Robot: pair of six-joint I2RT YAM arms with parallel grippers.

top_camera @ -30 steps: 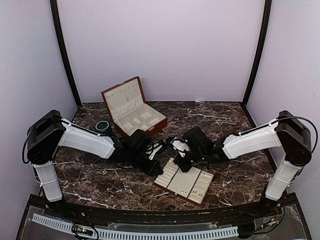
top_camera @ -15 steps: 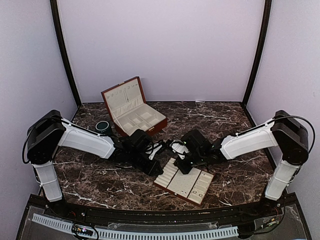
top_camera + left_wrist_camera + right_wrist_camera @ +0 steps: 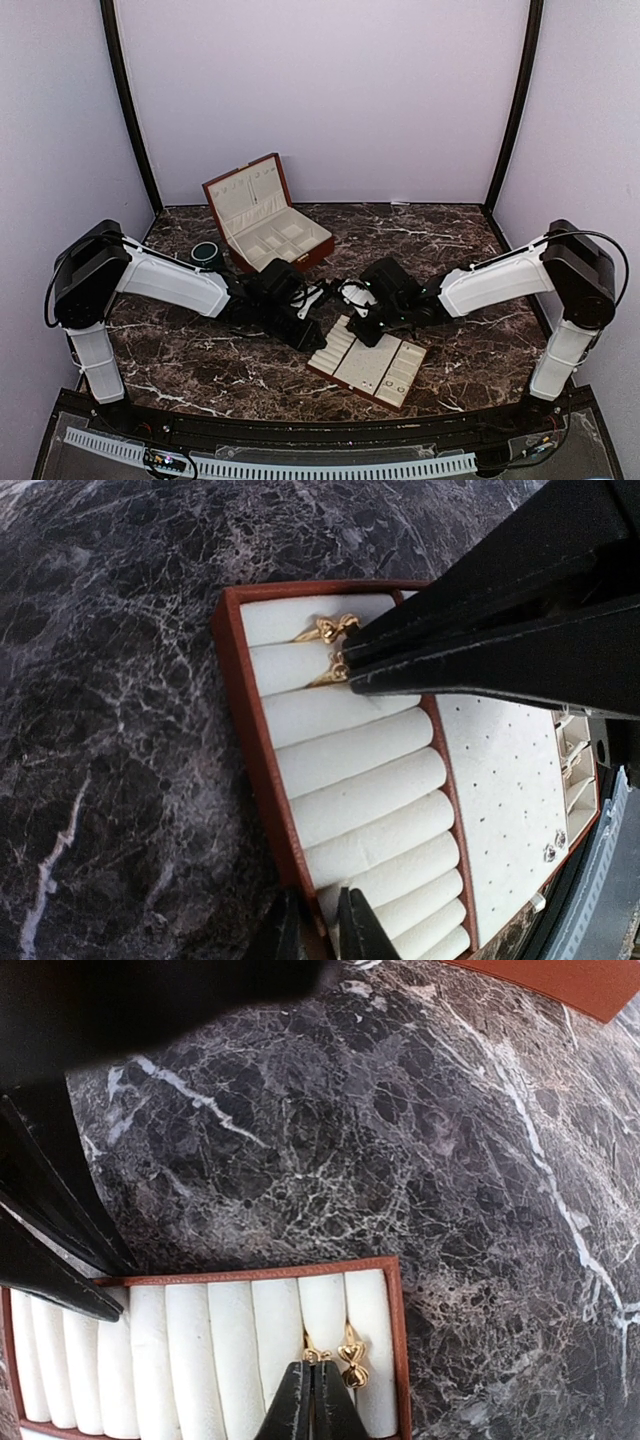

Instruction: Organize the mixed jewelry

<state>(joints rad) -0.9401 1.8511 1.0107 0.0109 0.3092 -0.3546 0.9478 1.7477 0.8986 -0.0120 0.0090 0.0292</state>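
Readable text: none is showing anywhere from where I'm standing.
Tray point(image 3: 245, 680): its red-brown rim and cream rolls are carrying no lettering or numbers.
Wooden box point(image 3: 245, 205): no label or brand is showing on the lid or lining.
Cup point(image 3: 206, 254): it is looking too small to read anything on it.
Arm casings point(image 3: 170, 282): the white shells are showing no legible mark.

Tight at the tray point(image 3: 262, 750) corner, open marble beyond
The left gripper point(image 3: 308, 338) pinches the rim and the right gripper point(image 3: 310, 1405), closed, stands tips-down on the end rolls. The wooden box point(image 3: 265, 215) and cup point(image 3: 205, 253) block the far left, while the table point(image 3: 450, 235) is bare far right.
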